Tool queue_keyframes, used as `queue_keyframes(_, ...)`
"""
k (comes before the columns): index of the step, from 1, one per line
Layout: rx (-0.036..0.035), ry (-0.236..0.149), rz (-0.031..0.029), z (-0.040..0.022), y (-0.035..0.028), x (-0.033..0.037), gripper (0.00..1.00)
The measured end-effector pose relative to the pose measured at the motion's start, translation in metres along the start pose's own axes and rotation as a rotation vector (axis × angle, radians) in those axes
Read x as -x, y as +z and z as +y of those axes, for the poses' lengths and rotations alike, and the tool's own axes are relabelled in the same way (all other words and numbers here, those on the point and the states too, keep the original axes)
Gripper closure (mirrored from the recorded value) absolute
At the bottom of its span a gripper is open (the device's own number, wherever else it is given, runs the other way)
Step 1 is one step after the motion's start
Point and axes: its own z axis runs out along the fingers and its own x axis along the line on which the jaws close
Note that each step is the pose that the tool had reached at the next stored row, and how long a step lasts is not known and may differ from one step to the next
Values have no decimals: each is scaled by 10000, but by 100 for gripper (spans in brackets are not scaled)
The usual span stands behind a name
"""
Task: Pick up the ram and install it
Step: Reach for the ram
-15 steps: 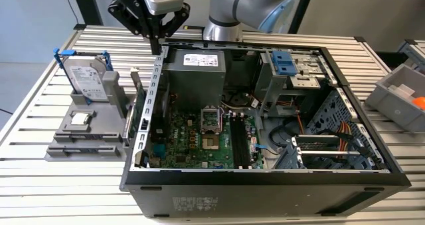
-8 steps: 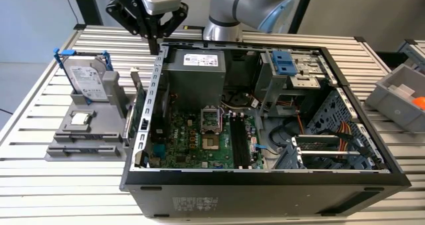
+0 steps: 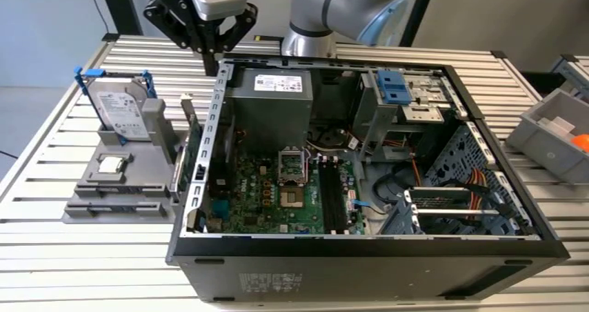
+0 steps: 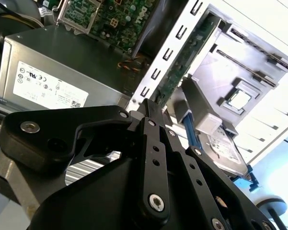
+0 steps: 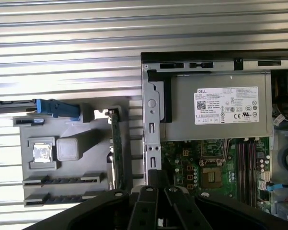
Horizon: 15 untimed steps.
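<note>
claw (image 3: pixel 214 65): fingers drawn together, holding nothing, hanging over the case wall (image 3: pixel 211 129) at its far end | ram (image 3: pixel 194 150): on edge in grey holder (image 3: pixel 120 203) on counter (image 3: pixel 55 253), below claw, well apart, just outside that wall | axis: ram's length runs crosswise to the wall, away from claw tips

You see open computer case (image 3: pixel 368 270) mid slatted bench (image 3: pixel 92 257), side panel off. Inside: silver power supply (image 3: pixel 272 112) at far end, green motherboard (image 3: pixel 267 195) on floor nearer you, blue-tabbed drive bay (image 3: pixel 396 88) beside supply. Grey holder (image 3: pixel 120 205) near bench edge at exterior view's left, just beside case. Hard drive (image 3: pixel 120 112) stands upright in holder; square processor chip (image 3: pixel 112 165) lies flat nearby. Grey bin (image 3: pixel 552 136) with orange item (image 3: pixel 581 141) at opposite edge.
</note>
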Motion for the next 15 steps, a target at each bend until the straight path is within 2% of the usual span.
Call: queue_keyframes(15, -1, -1, 1, -4, -2, -54, 100)
